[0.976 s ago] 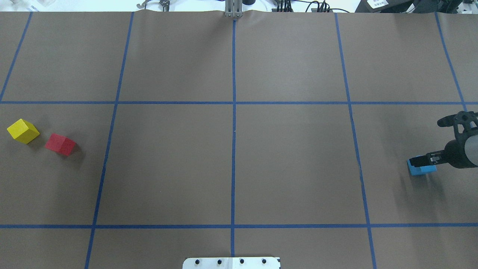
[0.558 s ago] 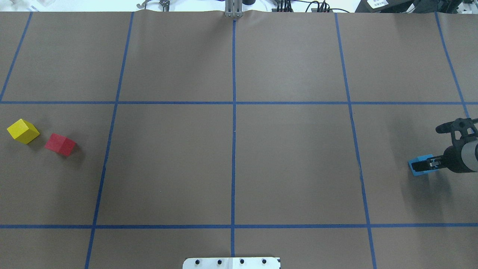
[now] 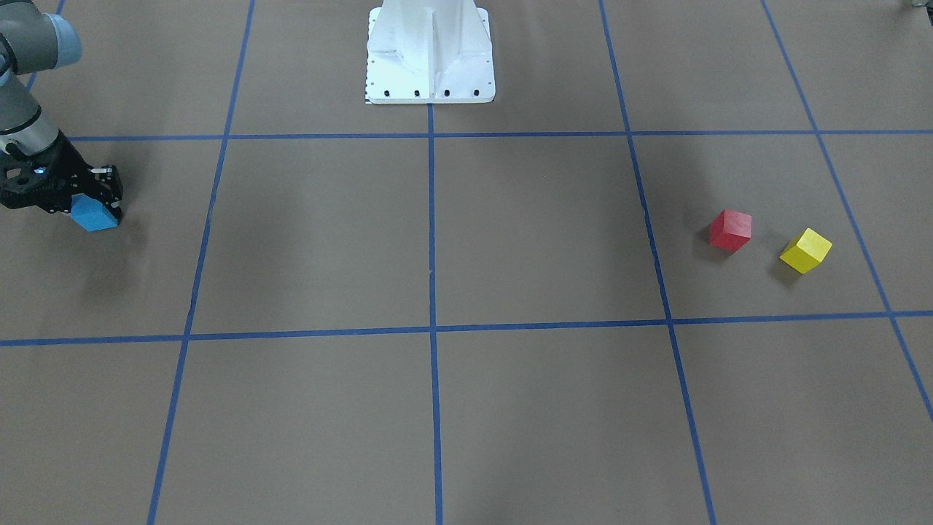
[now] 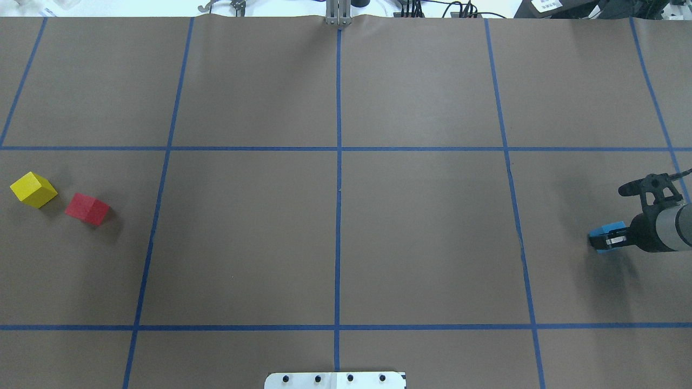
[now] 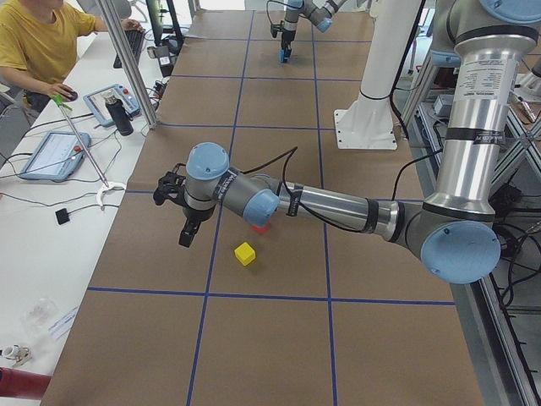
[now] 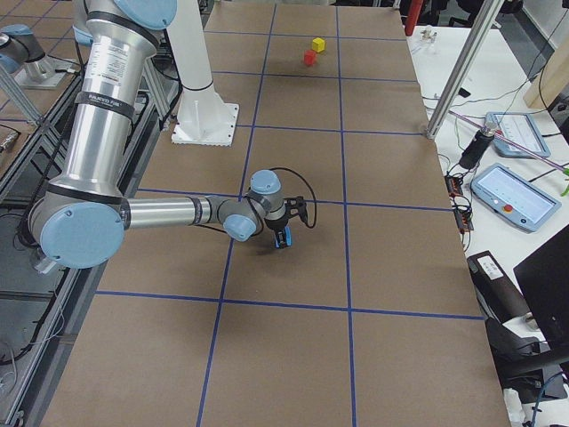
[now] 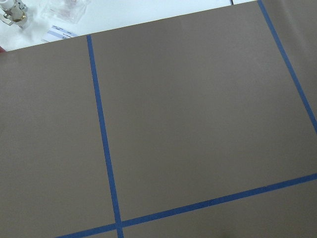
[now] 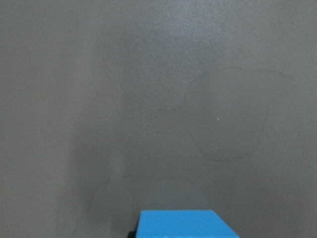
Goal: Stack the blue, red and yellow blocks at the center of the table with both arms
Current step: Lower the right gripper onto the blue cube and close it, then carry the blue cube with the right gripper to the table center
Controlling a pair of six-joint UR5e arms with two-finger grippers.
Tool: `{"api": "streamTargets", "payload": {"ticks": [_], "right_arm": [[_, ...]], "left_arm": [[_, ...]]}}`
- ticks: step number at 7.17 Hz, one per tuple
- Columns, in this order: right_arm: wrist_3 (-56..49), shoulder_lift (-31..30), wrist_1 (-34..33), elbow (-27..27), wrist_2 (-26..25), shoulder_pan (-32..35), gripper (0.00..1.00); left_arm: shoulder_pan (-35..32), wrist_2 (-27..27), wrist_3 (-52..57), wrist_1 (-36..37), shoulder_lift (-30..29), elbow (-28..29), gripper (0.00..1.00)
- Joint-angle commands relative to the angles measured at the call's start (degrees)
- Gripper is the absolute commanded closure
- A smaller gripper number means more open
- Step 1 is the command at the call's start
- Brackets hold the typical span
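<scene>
Right hand [image 4: 604,241], at the robot's far right edge of the tabletop [image 4: 421,227], clenched on the blue block [image 4: 606,231]. One finger lies on each side of the block, and the block's upper face shows between them in the overhead view. In the front-facing view the same hand [image 3: 93,203] holds the block [image 3: 92,216] below its black fingers. A soft shadow falls on the paper apart from the block, but the block still rests on the surface. The right wrist view shows only a blue top edge [image 8: 181,224] at the bottom of the frame, against bare brown paper.

Left hand [image 5: 183,240], seen only from the table's left end, points downward above the tabletop near the other two blocks. Whether it is released or clenched cannot be told.

The red block [image 4: 86,209] and the yellow block [image 4: 33,189] rest on the tabletop just beside each other at the robot's far left, the yellow one outermost, both turned askew to the blue tape grid [image 4: 338,216]. All three blocks lie well apart from the central crossing of the grid.
</scene>
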Motion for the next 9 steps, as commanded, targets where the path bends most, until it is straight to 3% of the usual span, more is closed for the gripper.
{"api": "streamTargets", "payload": {"ticks": [1, 3, 6, 7, 9], "right_arm": [[1.5, 3.7, -0.1, 1.1, -0.7, 0.0, 1.00], [5.4, 14.0, -5.6, 0.1, -1.0, -0.1, 1.00], [5.4, 34.5, -28.2, -1.4, -1.6, -2.8, 1.00], [5.5, 41.9, -33.8, -5.2, -3.2, -4.6, 1.00], [11.4, 55.5, -35.9, -17.0, -4.2, -7.3, 1.00]], "left_arm": [[0.0, 0.0, 0.0, 0.0, 0.0, -0.1, 0.00], [0.1, 0.0, 0.0, -1.7, 0.2, 0.1, 0.00], [0.1, 0.0, 0.0, -1.7, 0.2, 0.3, 0.00], [0.1, 0.0, 0.0, -1.7, 0.2, 0.3, 0.00], [0.1, 0.0, 0.0, -1.7, 0.2, 0.2, 0.00]]}}
